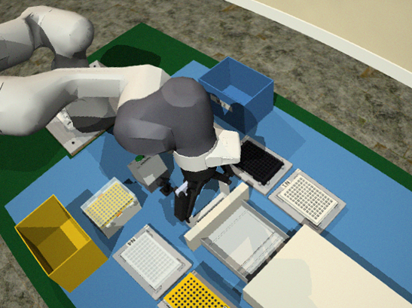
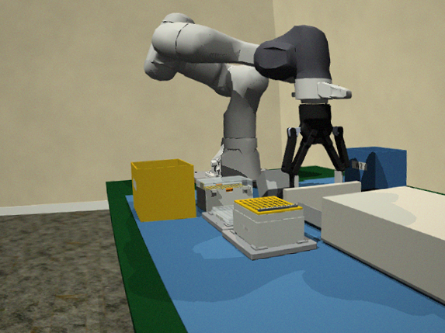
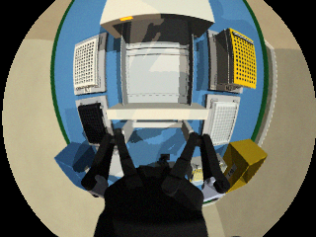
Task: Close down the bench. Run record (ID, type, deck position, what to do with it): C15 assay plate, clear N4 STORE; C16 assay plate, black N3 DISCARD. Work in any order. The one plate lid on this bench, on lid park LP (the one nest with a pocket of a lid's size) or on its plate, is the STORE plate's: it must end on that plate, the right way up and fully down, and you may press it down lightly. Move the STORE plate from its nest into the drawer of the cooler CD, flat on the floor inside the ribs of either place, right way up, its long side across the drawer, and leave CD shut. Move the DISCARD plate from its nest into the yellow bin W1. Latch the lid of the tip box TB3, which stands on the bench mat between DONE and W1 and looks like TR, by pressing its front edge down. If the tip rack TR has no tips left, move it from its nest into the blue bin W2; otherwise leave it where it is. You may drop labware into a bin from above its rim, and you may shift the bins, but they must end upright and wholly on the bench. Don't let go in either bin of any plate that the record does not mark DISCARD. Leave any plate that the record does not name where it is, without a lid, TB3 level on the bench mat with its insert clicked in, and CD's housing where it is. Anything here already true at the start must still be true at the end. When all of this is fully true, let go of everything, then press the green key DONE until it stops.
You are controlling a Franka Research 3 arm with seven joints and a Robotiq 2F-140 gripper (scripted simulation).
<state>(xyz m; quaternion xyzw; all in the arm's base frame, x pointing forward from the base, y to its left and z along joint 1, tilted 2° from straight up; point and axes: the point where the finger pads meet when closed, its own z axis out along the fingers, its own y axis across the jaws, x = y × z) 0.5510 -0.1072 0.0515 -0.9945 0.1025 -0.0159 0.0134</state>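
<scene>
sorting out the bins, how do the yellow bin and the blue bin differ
The yellow bin stands at the bench mat's end near the lidded tip box; the blue bin stands at the opposite end, beside the black assay plate. They differ in colour. Both are open-topped, upright and show nothing inside.

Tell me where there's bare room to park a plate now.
Free mat right of the white plate nest, between cooler housing and green border; also, in the top view, below the yellow bin, left of the tip rack. Crowded around the gripper, open at the drawer front, with tip box and black plate close.
</scene>
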